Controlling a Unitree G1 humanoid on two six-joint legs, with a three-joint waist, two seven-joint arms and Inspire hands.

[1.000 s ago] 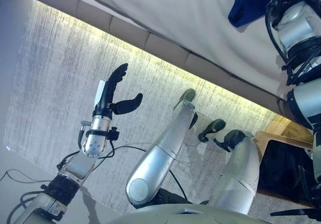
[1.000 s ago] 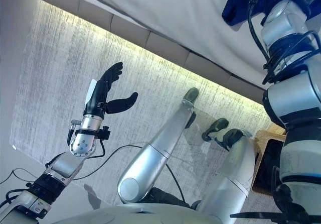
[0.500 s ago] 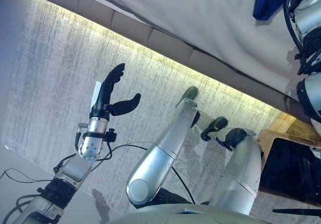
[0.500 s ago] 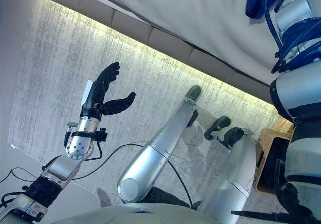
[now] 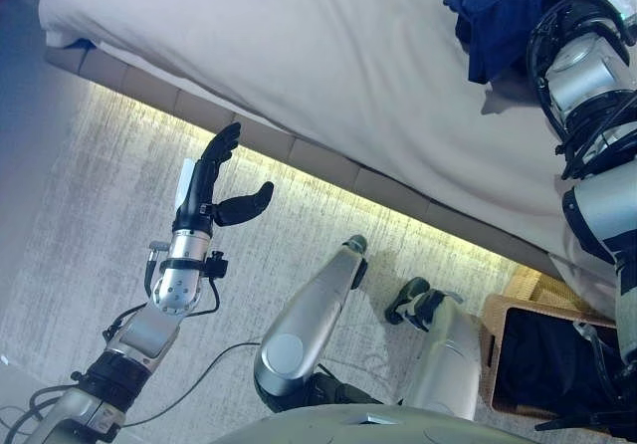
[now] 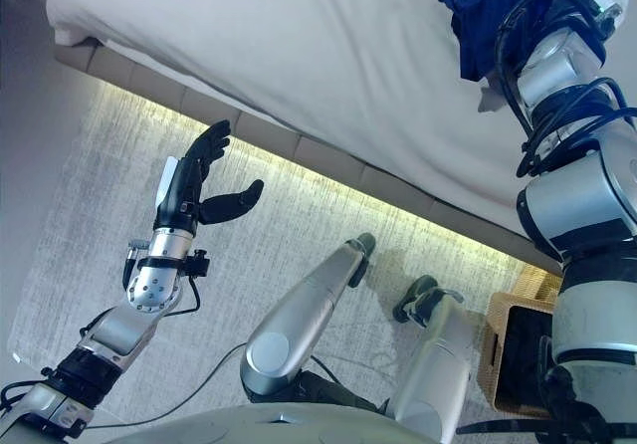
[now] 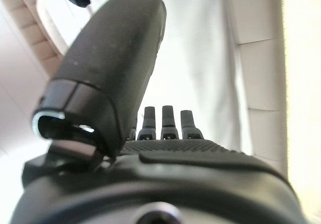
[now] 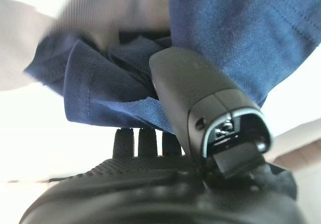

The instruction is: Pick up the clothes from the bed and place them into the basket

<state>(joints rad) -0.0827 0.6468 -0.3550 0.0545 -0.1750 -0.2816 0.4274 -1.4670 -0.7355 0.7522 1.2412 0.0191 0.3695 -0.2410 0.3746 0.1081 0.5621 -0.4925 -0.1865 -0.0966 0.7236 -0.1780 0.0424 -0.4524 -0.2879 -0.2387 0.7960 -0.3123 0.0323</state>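
Navy garment (image 5: 503, 21): held in the right hand above the white bed (image 5: 299, 56) at roughly 1 o'clock in the head views, just beside the right arm. Right hand (image 8: 200, 98): seen in its own wrist view with the thumb pressed into the blue cloth and the fingers (image 8: 143, 141) running under its folds; together they grip it. Left hand (image 5: 214, 180): raised at 9 o'clock over the grey rug (image 5: 90, 225), fingers straight, thumb spread, empty. Wicker basket (image 5: 498, 315): at 4 o'clock on the floor, dark cloth inside.
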